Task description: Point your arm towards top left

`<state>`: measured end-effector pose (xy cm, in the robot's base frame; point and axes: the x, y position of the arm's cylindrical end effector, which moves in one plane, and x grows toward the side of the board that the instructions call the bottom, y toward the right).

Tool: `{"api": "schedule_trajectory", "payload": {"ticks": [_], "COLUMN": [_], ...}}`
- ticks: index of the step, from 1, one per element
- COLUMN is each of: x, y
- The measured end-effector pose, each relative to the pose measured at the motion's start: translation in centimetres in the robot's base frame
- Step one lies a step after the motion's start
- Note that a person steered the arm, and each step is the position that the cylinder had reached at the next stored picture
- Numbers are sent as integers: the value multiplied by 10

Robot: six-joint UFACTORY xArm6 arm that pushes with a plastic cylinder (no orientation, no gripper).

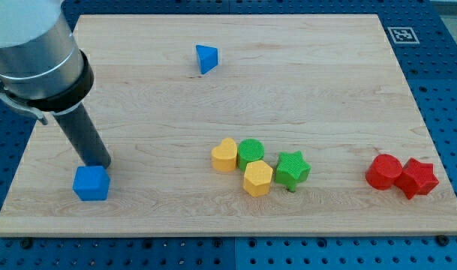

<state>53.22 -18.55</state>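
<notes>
Eight blocks lie on the wooden surface [138, 112], and my rod comes down from the view's upper left. My tip [98, 164] sits in the lower left part of the board, touching or just above the top edge of the blue cube [91, 183]; I cannot tell whether there is real contact. No jaws on this rig, only the plain rod, so nothing is pinched or spread.

Up toward the view's top, left of centre, stands the blue triangular block [206, 58], well apart from everything else and well apart from my tip. The top left corner of the board is partly hidden behind the arm's grey housing.

Near the middle bottom sits a tight cluster: a yellow heart-like block [224, 155] touching a green round block [251, 152], a yellow hexagonal block [257, 178] just below them, and a green star [293, 169] beside it on the right.

Far to the view's right, two red blocks touch each other: a rounded one [383, 172] and a star-shaped one [418, 178].
</notes>
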Motion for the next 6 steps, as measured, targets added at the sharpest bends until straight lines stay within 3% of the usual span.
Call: {"api": "schedule_trajectory", "payload": {"ticks": [2, 3, 5, 6], "x": [16, -29, -185, -244], "y": [0, -8, -28, 0]}}
